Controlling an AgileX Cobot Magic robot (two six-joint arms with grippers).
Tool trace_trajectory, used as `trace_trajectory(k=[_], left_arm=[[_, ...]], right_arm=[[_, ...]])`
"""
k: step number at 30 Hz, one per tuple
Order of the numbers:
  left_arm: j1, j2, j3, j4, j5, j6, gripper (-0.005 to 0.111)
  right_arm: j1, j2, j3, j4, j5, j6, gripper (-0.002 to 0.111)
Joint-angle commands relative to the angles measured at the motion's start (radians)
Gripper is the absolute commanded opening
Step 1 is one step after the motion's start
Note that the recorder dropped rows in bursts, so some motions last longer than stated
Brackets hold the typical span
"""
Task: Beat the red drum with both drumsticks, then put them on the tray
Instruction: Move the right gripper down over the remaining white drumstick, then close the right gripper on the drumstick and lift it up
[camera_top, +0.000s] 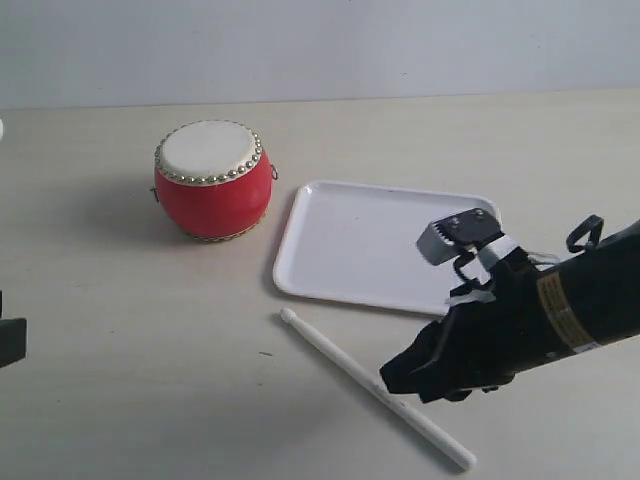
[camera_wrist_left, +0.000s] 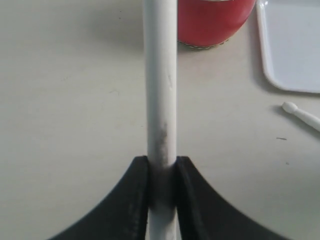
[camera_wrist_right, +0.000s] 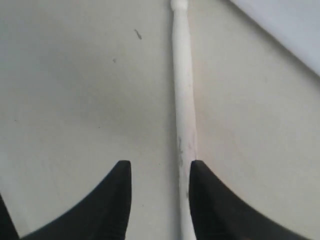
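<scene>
The pale table (camera_top: 120, 330) carries a red drum (camera_top: 212, 182) at the far left and a white tray (camera_top: 370, 245) just right of it. A drumstick (camera_top: 340, 365) lies flat nearer, its tip close to the tray's near rim but apart, slanting toward the near right.

red drum (camera_wrist_left: 212, 22) and clamped drumstick (camera_wrist_left: 160, 90) both cropped by the left wrist view's edge (tray (camera_wrist_left: 295, 45) too)

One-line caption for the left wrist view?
Left pincer shut on a drumstick; drum and tray beyond, other drumstick lying on the table.
</scene>
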Motion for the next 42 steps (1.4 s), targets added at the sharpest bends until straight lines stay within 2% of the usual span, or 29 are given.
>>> trace_trajectory(k=[1,9,16,35,42], left_arm=[[-0.006,0.008,0.017,0.003,-0.033,-0.009,0.000],[-0.006,0.008,0.051,0.003,-0.038,-0.012,0.000],[-0.006,0.008,0.064,0.003,-0.040,-0.034,0.000],[-0.006,0.008,0.064,0.012,-0.040,-0.034,0.000],[-0.006,0.008,0.064,0.012,-0.043,-0.034,0.000]], right_arm=[[0.128,0.002,0.000,0.001,0.163,-0.022,0.037],[0.244,0.002,0.000,0.001,0.277,-0.004,0.037],[0.295,0.002,0.000,0.001,0.381,-0.016,0.037],[0.295,0.002,0.060,0.001,0.402,-0.049,0.035],[0.295,0.002,0.060,0.001,0.402,-0.049,0.029]])
